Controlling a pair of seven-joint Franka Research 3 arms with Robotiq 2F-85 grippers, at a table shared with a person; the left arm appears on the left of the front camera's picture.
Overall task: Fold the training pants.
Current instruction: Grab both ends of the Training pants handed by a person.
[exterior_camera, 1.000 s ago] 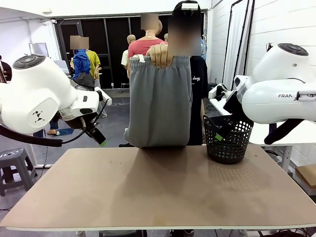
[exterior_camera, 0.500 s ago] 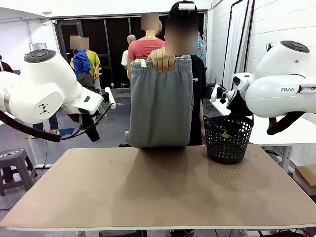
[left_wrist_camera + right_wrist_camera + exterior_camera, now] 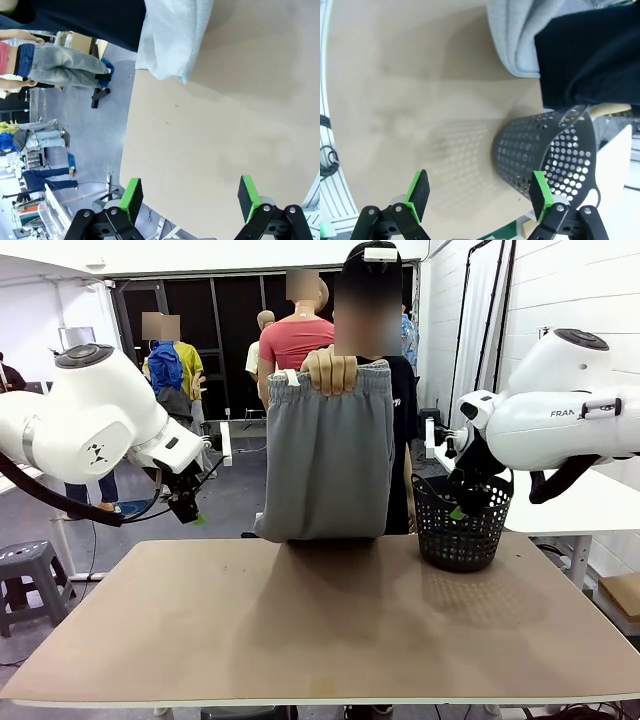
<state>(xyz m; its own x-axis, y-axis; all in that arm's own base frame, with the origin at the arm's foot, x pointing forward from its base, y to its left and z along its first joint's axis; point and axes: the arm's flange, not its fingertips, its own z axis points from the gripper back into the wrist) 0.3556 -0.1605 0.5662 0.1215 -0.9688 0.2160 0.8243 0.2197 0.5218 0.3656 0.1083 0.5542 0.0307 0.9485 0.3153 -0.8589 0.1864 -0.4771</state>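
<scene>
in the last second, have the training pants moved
Yes, slightly down: the waistband of the training pants sits closer to the table than before.

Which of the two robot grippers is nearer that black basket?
The right gripper: it hangs right at the rim of the black mesh basket. The left gripper hangs far off on the other side, beyond the held-up grey pants.

The training pants [image 3: 325, 455] hang at the far edge of the tabletop [image 3: 320, 630], about midway across, their lower end down at that edge. A person's hand [image 3: 330, 370] holds them at the top, and the person [image 3: 403, 420] stands behind them. The basket [image 3: 462, 532] sits on the far right of the tabletop, right of the pants. My left jaws hang beyond the far left corner; my right jaws are by the basket's left rim.
</scene>
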